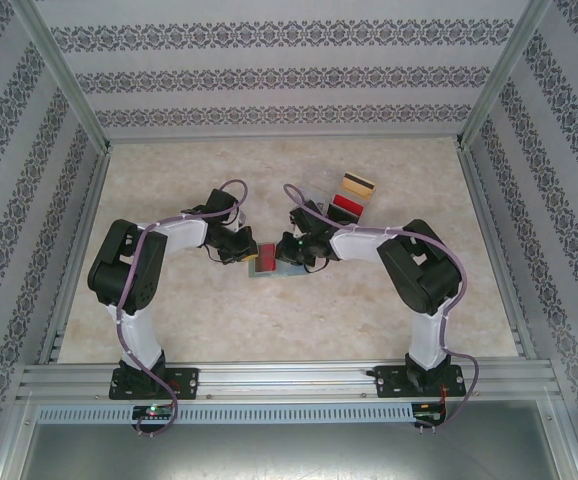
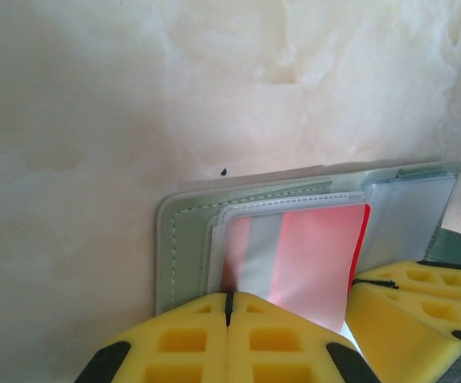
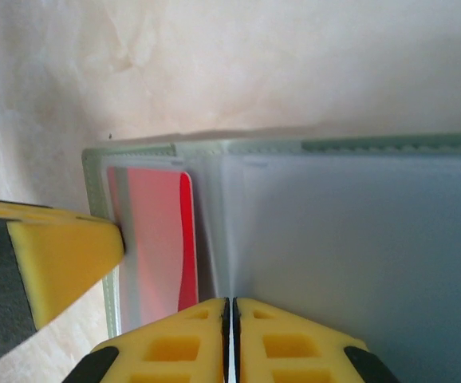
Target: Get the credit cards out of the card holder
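Open wallet (image 2: pixel 184 239) lies at the centre of the marble table (image 2: pixel 135 96), a red card (image 2: pixel 318 255) tucked in a clear pocket on its left half. The left gripper (image 2: pixel 228 299), fingers pressed together, sits at the card's edge; whether the card is pinched cannot be told. The right gripper (image 3: pixel 230 305), fingers slightly apart, bears on the wallet's right half. At far right, a tray (image 1: pixel 325 190) holds a tan striped card (image 1: pixel 357 184).

The red card's (image 2: pixel 310 255) near end and the card holder's (image 2: pixel 184 239) near edge lie hidden behind the left gripper (image 2: pixel 227 309), so a grip on the card is unclear.
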